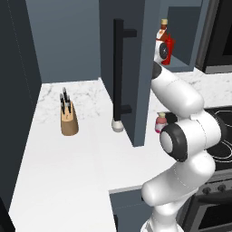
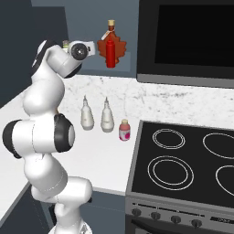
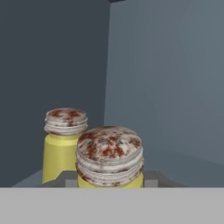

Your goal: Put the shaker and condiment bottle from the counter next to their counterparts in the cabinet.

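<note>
Cabinet (image 1: 136, 68): door open; a red condiment bottle (image 2: 110, 54) stands on its shelf in front of a taller orange-red bottle (image 2: 111, 28).
Gripper (image 3: 110, 180): inside the cabinet, clenched on a yellow shaker (image 3: 110, 156).
Beside it: a matching second shaker (image 3: 64, 142), just left and behind.
Counter (image 1: 59, 158): knife block (image 1: 68, 115), two white bottles (image 2: 87, 114), pink jar (image 2: 124, 130) by the stove (image 2: 183, 160).

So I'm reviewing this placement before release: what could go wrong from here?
The held shaker sits close in front of its counterpart shaker inside the cabinet; pushing further could knock that one over. The end effector is shut on the shaker, and whether its base rests on the shelf is hidden, so opening now might drop or tip it. On withdrawal, the wrist passes near the red condiment bottle and could brush it.
</note>
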